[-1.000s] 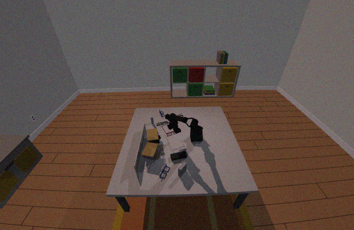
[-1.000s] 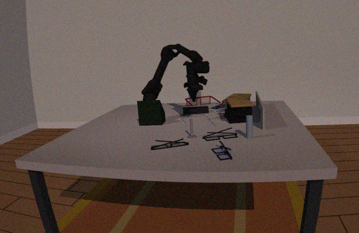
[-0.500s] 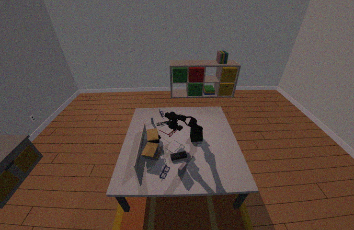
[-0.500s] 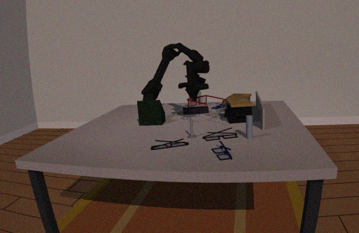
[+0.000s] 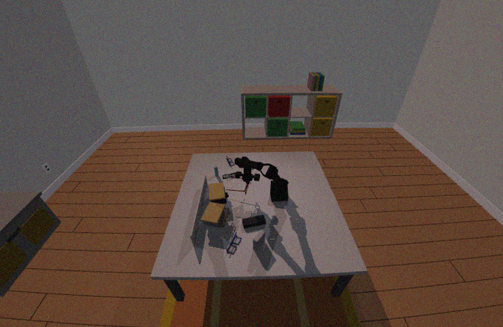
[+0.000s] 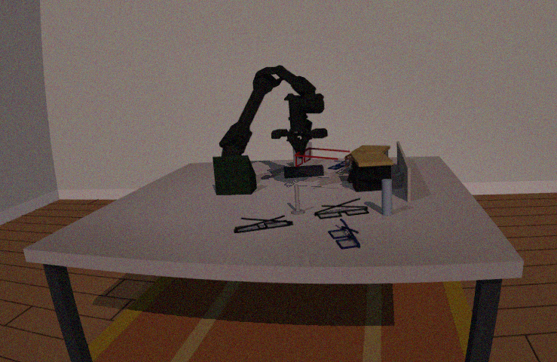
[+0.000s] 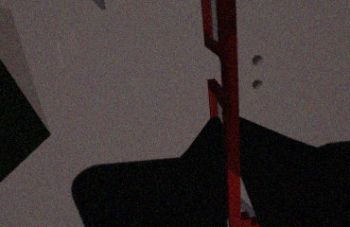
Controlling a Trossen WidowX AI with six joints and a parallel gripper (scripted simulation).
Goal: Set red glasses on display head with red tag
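Note:
My gripper point(image 5: 247, 182) point(image 6: 301, 152) point(image 7: 222, 125) is shut on the red glasses point(image 5: 236, 190) point(image 6: 330, 149) point(image 7: 230, 95) and holds them above the table. The temples are open and roughly level, pointing towards the display heads; the rims hang below the fingertips. Two display heads with tan tops stand side by side, a farther one point(image 5: 216, 191) and a nearer one point(image 5: 213, 213) in the top view. In the exterior view a head point(image 6: 370, 156) overlaps the other. The temple ends look close to the heads; the gap is unclear. The red tag cannot be made out.
An upright panel point(image 5: 199, 210) point(image 6: 402, 173) stands behind the heads. A black case point(image 5: 253, 221) point(image 6: 303, 170) lies near the arm. Blue glasses point(image 5: 234, 243) point(image 6: 344, 244), black glasses point(image 6: 264, 225), a blue-grey cylinder point(image 5: 216, 171) point(image 6: 386, 197) and a thin post point(image 6: 296, 199) also occupy the table.

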